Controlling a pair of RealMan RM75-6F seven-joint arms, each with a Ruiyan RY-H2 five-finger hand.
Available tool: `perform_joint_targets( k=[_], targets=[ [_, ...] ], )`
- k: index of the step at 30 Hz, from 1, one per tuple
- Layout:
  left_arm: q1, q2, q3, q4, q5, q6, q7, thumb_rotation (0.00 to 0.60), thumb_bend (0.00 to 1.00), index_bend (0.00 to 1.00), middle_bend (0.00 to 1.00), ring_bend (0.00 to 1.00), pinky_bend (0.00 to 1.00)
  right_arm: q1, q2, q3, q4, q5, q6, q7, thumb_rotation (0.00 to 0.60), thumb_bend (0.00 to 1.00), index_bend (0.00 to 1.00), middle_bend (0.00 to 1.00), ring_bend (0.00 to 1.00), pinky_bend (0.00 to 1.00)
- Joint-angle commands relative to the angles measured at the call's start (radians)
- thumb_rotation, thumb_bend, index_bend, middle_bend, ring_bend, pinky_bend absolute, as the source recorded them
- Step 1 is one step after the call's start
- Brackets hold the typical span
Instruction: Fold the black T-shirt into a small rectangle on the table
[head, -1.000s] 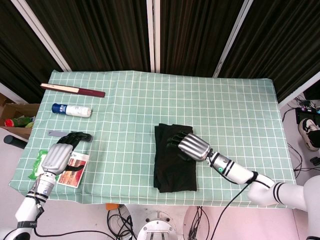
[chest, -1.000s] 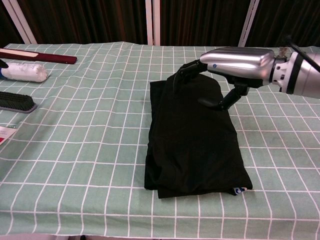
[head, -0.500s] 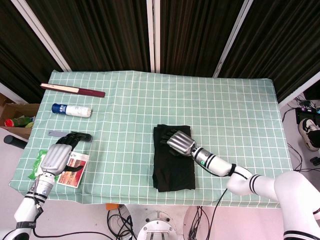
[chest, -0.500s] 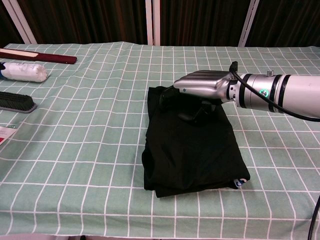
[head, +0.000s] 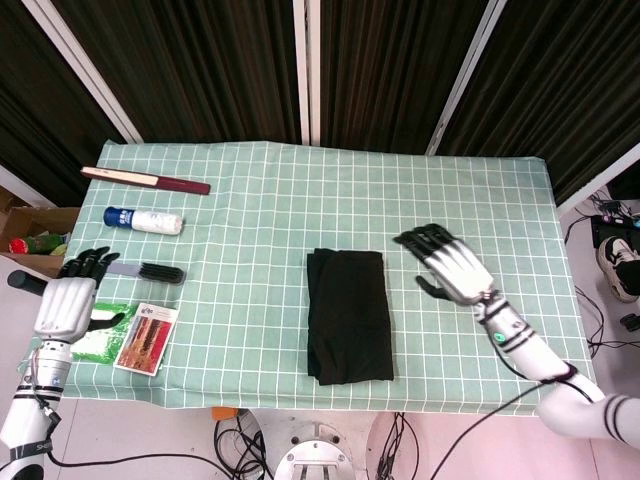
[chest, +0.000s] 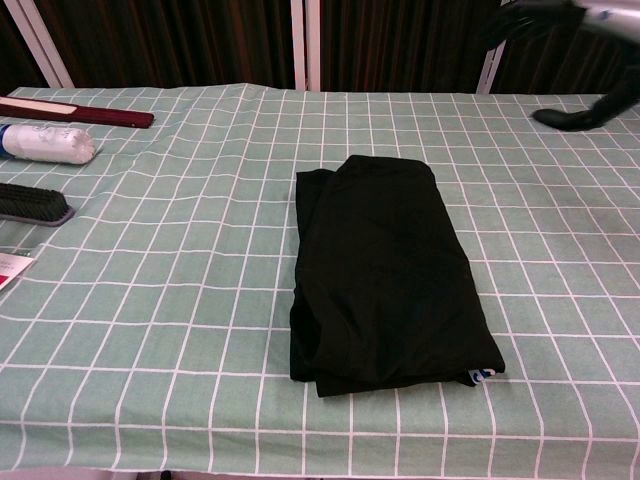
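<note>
Now the black T-shirt (head: 348, 316) lies folded into a long rectangle on the table (head: 260, 200), near the middle of the green checked cloth, its short ends toward the far and near edges. In the chest view its left edge shows stacked layers, and a small tag peeks out at the near right corner.

Off to the shirt's right, the right hand (head: 447, 265) hovers above the cloth with its fingers (head: 420, 238) spread and nothing in them; it is apart from the shirt, not touching it. In the chest view only dark fingertips of this hand show at the upper right corner.

Well away on the other side, the left hand (head: 66, 301) sits at the table's left edge, fingers apart and holding nothing. Just beyond its fingertips lies a black brush (head: 146, 270). Beside the hand, toward the shirt, a green packet (head: 103, 340) and a red-and-white card (head: 146, 338) lie on the cloth, the card nearer the shirt. Farther from the hand, toward the far edge, a white bottle with a blue cap (head: 144, 220) lies on its side, and past that a long dark red flat stick (head: 146, 180) lies at a slight slant. A cardboard box (head: 30, 235) stands on the floor left of the table.
</note>
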Motion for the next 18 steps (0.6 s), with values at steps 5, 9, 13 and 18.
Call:
perform_joint_targets(
  k=[5, 9, 13, 18],
  targets=[
    [0.095, -0.007, -0.004, 0.069, 0.045, 0.170, 0.015, 0.600, 0.10, 0.16, 0.10, 0.08, 0.18, -0.297, 0.190, -0.077, -0.100, 0.074, 0.240, 0.034, 0.600, 0.19, 0.00, 0.01, 0.00, 0.01],
    [0.140, 0.005, 0.036, 0.039, 0.112, 0.222, 0.003, 0.600, 0.10, 0.16, 0.10, 0.08, 0.17, -0.388, 0.185, -0.105, -0.049, 0.044, 0.306, 0.123, 0.600, 0.19, 0.00, 0.00, 0.00, 0.00],
    [0.189, -0.003, 0.079, 0.005, 0.163, 0.270, 0.038, 0.600, 0.10, 0.16, 0.10, 0.08, 0.17, -0.440, 0.163, -0.109, 0.002, 0.024, 0.328, 0.187, 0.600, 0.19, 0.00, 0.00, 0.00, 0.00],
    [0.227, -0.011, 0.105, -0.036, 0.180, 0.287, 0.067, 0.600, 0.10, 0.16, 0.10, 0.08, 0.17, -0.456, 0.142, -0.082, 0.015, 0.029, 0.317, 0.182, 0.600, 0.20, 0.00, 0.00, 0.00, 0.00]
  ],
)
